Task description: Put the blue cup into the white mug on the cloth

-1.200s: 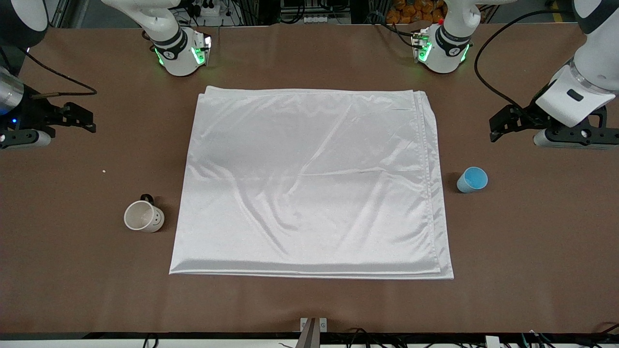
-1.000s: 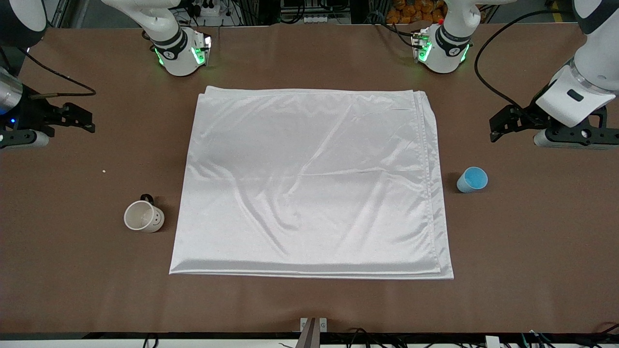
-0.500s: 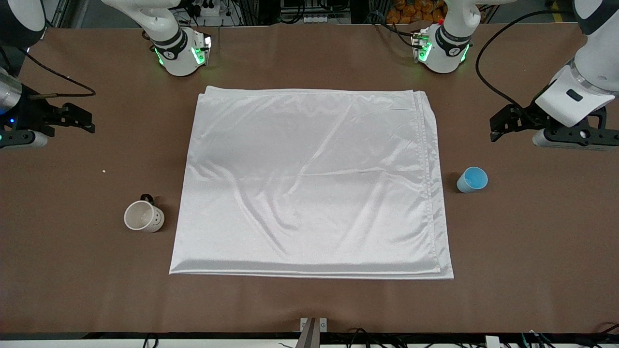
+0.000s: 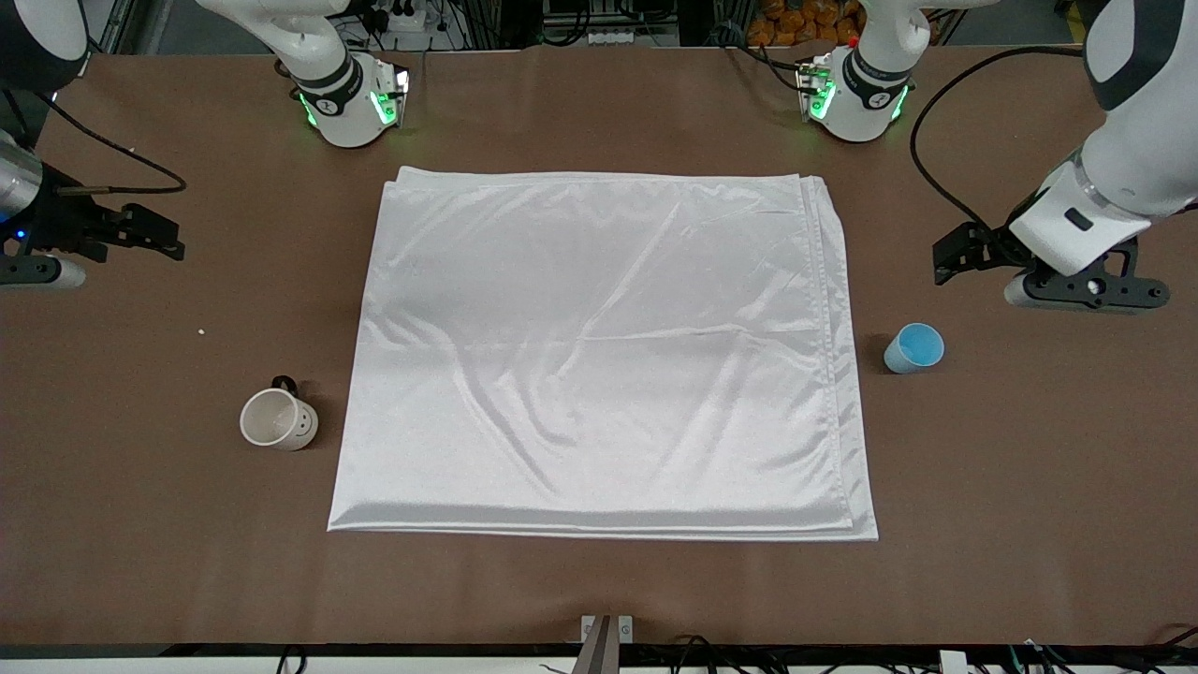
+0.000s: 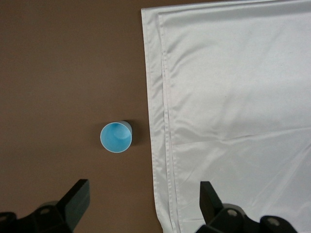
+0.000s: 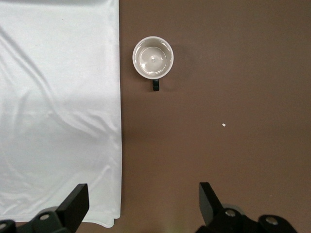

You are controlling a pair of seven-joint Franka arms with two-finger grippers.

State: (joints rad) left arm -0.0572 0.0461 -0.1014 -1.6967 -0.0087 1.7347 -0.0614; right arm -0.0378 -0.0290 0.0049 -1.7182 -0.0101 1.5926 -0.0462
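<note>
Blue cup (image 4: 913, 348) sits upright on brown table (image 4: 1029, 468), just beside cloth (image 4: 599, 356) edge, at left arm's end. Left gripper (image 5: 143, 201) has moved in, now up over table close to cup, jaws wide open, holding nothing. Looks like grab comes next. White mug (image 4: 278, 418) stands off cloth at right arm's end, black handle. Right gripper (image 6: 141, 201) waits up high, jaws wide open, empty. Cloth shiny, smooth, softly wrinkled. Cup round, no handle.

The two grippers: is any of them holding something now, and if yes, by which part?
Nothing is held. The left gripper is open above the table near the blue cup; the right gripper is open, away from the white mug.
</note>
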